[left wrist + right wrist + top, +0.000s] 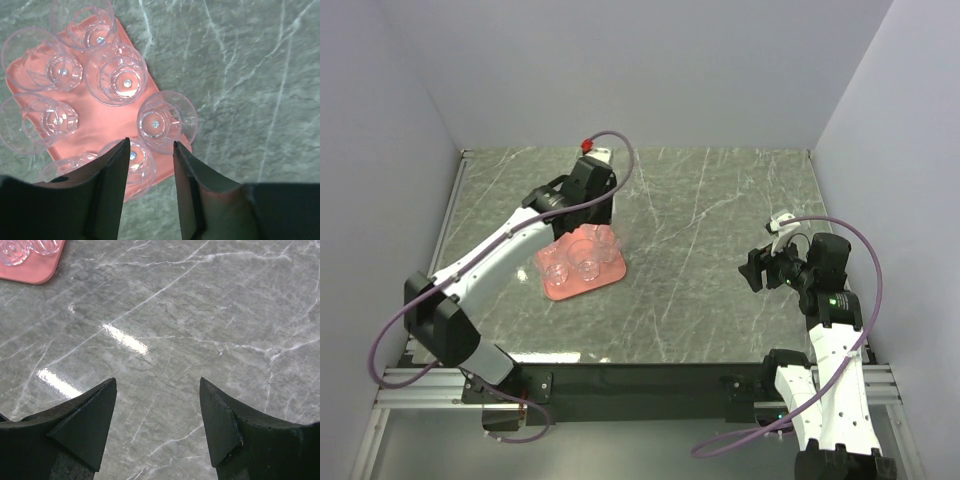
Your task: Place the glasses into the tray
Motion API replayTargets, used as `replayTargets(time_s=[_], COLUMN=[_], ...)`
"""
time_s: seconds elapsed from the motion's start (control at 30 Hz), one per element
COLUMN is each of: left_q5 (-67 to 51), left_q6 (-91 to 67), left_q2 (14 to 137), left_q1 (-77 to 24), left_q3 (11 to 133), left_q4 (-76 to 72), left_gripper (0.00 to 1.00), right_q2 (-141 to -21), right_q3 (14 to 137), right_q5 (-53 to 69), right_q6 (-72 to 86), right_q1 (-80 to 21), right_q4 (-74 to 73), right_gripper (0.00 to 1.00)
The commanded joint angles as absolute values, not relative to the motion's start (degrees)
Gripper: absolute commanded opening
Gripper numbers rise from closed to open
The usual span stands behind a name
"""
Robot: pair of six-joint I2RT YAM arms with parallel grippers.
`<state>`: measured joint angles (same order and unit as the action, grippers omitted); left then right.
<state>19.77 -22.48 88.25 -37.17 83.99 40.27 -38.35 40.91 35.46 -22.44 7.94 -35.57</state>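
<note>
Hanging over the pink tray (100,127), the left hand (150,145) is keeping its fingers apart and gripping nothing. The glasses (116,75) I can see are sitting in the tray, one (167,122) right by the rim. I think lifting straight up, slowly, is best, so no finger is bumping a glass. The right hand (157,385) is spread wide over the bench (200,315).

Glasses (117,75): we count six on the tray (100,132). A seventh shape at the tray's near edge is half hidden, and we cannot confirm it.
Tray: one.
Grippers: two, the left gripper (150,145) above the tray and the right gripper (157,382) well apart from it.
Fingers: four.
</note>
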Motion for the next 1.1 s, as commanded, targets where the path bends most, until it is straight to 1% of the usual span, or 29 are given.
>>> replayTargets(time_s=[0.0, 0.03, 0.07, 0.13, 0.33, 0.5, 0.73, 0.83, 1.07], left_q5=[14.96, 14.07, 13.28, 9.86, 1.51, -0.43, -0.18, 3.51, 4.75], left_q6=[-24.25, -24.78, -25.92, -26.98, -27.16, -26.72, -26.37, -26.28, -25.49], left_q2=[85.17, 85.43, 85.6, 85.96, 87.62, 90.08, 93.43, 94.13, 96.59], left_q1=[-34.64, -33.93, -32.27, -30.77, -27.25, -26.63, -26.63, -26.63, -26.72], left_q3=[80.87, 80.42, 79.98, 78.14, 74.88, 75.06, 76.46, 76.64, 77.08], left_q4=[36.56, 36.56, 36.39, 35.25, 32.61, 31.55, 33.13, 34.01, 34.72], left_gripper=[0.42, 0.38, 0.35, 0.33, 0.31, 0.31, 0.32, 0.32, 0.32], right_q2=[-37.53, -37.53, -37.44, -37.44, -37.62, -37.53, -37.62, -37.62, -37.71], right_q3=[40.96, 40.96, 40.87, 40.87, 40.96, 40.87, 40.96, 40.87, 40.96], right_q5=[36.12, 36.04, 36.12, 36.21, 36.39, 36.3, 36.21, 36.3, 36.21], right_q6=[-22.85, -22.85, -22.85, -22.85, -22.94, -22.94, -23.03, -23.03, -22.94], right_q1=[8.61, 8.61, 8.61, 8.87, 8.96, 9.05, 9.05, 9.05, 9.05], right_q4=[-33.49, -33.57, -33.57, -33.57, -33.57, -33.57, -33.57, -33.57, -33.57], right_gripper=[0.74, 0.74, 0.74, 0.74, 0.74, 0.74, 0.74, 0.74, 0.74])
